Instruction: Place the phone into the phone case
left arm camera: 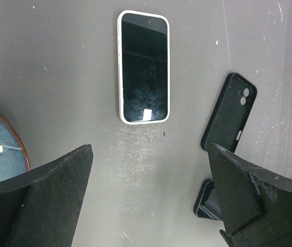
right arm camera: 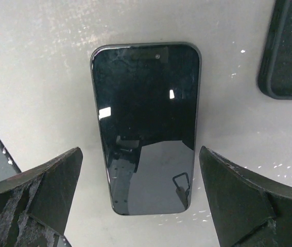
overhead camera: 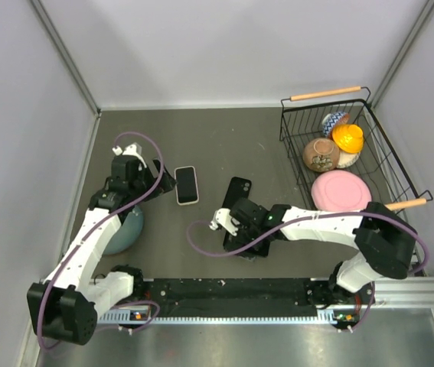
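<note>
Left gripper (left arm camera: 150,148) spread wide, holding nothing. White-rimmed phone (left arm camera: 143,67) lies ahead of its fingertips; probably a spare. Phone case (left arm camera: 229,110) is off past its right finger. Right gripper (right arm camera: 139,153) is also spread, straddling the bare black phone (right arm camera: 146,128), which lies flat, screen up. I reckon it's lined up to pinch the long edges.

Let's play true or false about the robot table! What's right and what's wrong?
1. The right gripper is squeezing the black phone. False: its jaws stand open above the phone, which lies flat on the table.
2. The black case has no phone in it. True.
3. The pink plate sits in the wire basket. True.
4. The left gripper is shut. False: it is open.
5. The white-rimmed phone is in the basket. False: it lies on the table.
</note>
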Motion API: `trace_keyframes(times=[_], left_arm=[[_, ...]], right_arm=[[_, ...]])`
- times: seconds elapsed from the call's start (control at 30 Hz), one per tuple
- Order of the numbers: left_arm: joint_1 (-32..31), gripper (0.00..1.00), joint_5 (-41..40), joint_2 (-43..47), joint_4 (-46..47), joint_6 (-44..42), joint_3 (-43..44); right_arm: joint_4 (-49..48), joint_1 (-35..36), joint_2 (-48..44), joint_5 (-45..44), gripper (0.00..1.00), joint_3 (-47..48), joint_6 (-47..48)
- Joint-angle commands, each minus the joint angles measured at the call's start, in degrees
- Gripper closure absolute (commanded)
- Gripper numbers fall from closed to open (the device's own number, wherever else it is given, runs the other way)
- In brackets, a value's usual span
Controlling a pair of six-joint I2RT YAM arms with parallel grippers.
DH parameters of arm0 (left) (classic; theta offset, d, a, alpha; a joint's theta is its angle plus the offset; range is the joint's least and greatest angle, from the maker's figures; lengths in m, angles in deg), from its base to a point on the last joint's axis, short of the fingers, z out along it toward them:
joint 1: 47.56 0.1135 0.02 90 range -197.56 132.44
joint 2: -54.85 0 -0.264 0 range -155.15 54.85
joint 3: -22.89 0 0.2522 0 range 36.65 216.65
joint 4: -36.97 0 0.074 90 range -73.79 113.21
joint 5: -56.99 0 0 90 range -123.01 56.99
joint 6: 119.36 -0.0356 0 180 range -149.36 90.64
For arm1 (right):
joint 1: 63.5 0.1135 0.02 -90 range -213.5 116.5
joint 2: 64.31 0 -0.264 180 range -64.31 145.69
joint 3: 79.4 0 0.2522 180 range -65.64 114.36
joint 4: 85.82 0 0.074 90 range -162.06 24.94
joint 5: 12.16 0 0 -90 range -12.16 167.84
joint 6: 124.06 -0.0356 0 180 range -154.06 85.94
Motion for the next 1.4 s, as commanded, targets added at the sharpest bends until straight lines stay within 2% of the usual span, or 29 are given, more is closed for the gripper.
trace_keyframes(times=[0.0,0.3,0.47,0.57,0.87,1.13,1.37], left_arm=[[0.6,0.01,1.5,2.0,2.4,-3.6,-2.4],[0.9,0.01,3.4,2.8,4.1,-5.8,-4.6],[1.0,0.01,8.8,2.9,6.1,-6.2,-6.3],[1.1,0.01,8.2,2.4,5.7,-6.3,-6.1],[1.5,0.02,10.6,0.6,5.2,-6.7,-4.8],[1.5,0.08,14.7,-0.5,4.5,-7.1,-2.6],[1.4,0.18,20.4,-4.4,7.0,-5.2,-2.5]], right_arm=[[-0.7,0.5,2.5,-0.3,0.05,3.6,1.1],[-0.7,0.5,5.4,-2.4,0.07,4.2,-0.1],[-0.7,0.5,8.2,-5.1,0.11,5.3,-2.0],[-0.7,0.5,8.4,-4.8,0.15,5.5,-2.2],[-0.1,0.5,7.9,-4.9,0.33,7.2,-4.0],[0.4,0.2,5.7,-7.5,0.45,8.1,-7.7],[-1.1,-6.2,0.7,-3.4,0.56,6.4,-20.3]])
